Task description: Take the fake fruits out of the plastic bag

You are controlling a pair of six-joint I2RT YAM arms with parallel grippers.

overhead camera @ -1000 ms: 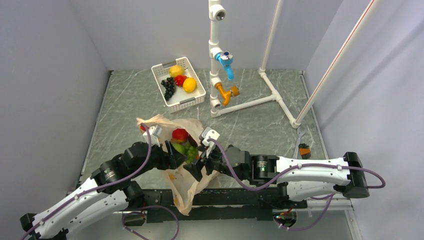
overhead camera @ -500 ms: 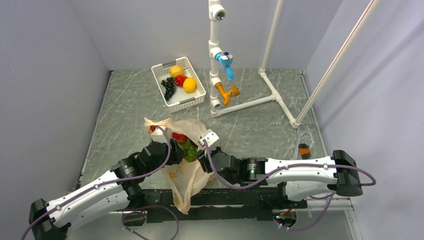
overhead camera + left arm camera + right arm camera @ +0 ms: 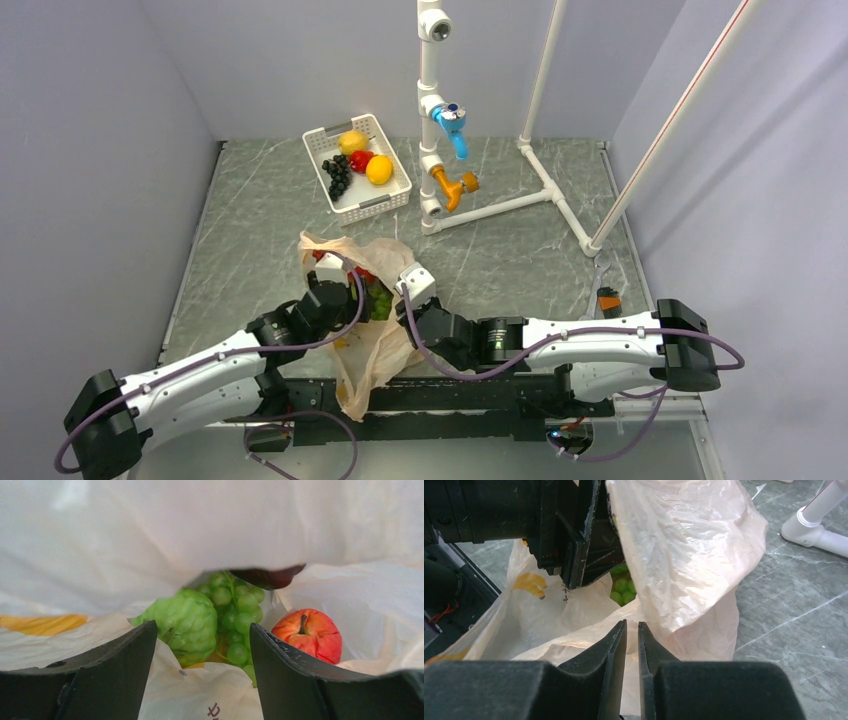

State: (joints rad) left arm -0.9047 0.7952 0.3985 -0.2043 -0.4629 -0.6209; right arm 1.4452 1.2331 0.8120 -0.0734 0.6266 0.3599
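The plastic bag point(image 3: 368, 372) lies crumpled on the marbled grey table point(image 3: 520, 260), low in the middle of the top view, with its mouth towards the lower part of the frame. Both arms meet at that mouth.

The left gripper point(image 3: 201, 627) sits in the bag's opening with its jaws spread wide and nothing between them. Past its black fingers point(image 3: 120, 665), in the left wrist view, the fake fruits lie inside the bag:
- a bumpy green fruit point(image 3: 187, 625) at centre left
- a green grape bunch point(image 3: 237, 615) touching it on the right
- a red apple point(image 3: 310, 635) further right
- a dark maroon fruit point(image 3: 267, 576) above the grapes, half covered by the film

A yellow print point(image 3: 42, 624) shows at the left edge.

The right gripper point(image 3: 632, 624) is narrowed to a thin slit. A fold of the bag's film runs into its tips at the centre of the right wrist view.

In the upper left of the top view, just beyond the bag, stands a white basket point(image 3: 383, 207). It holds a black grape bunch point(image 3: 338, 177), a lemon point(image 3: 352, 141), an orange point(image 3: 379, 170) and a red fruit point(image 3: 361, 160).
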